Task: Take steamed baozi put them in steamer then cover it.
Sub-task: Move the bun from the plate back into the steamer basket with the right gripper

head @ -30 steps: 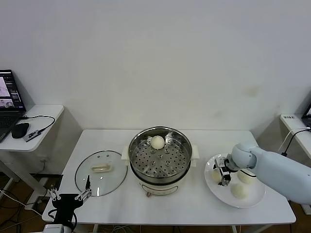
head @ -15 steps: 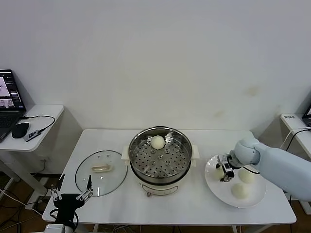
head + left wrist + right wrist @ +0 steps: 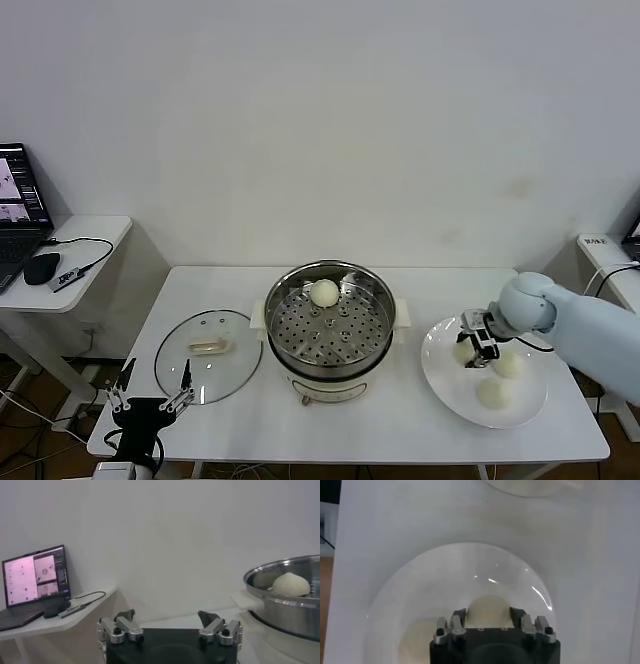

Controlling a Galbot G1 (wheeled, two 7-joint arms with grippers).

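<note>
I count four baozi. One bun (image 3: pixel 324 292) sits on the perforated tray at the far side of the steamer (image 3: pixel 330 325), which stands open in the middle of the white table (image 3: pixel 400 420). The other three are at the white plate (image 3: pixel 445 385) to the steamer's right: my right gripper (image 3: pixel 478 349) is lifting one bun (image 3: pixel 489 611) just above the plate's left part, its fingers (image 3: pixel 517 616) narrowed onto both sides of it, while two loose buns (image 3: pixel 509 365) (image 3: pixel 491 393) lie just beside, toward the plate's middle and near edge. There is one cover (image 3: pixel 207 355), the glass lid, lying flat on the table left of the steamer with its white handle up. My left gripper (image 3: pixel 150 398) hangs off the table's near-left corner, jaws spread wide and holding nothing. On the side desk far left I see one laptop (image 3: pixel 22 205) and one mouse (image 3: pixel 42 268).
</note>
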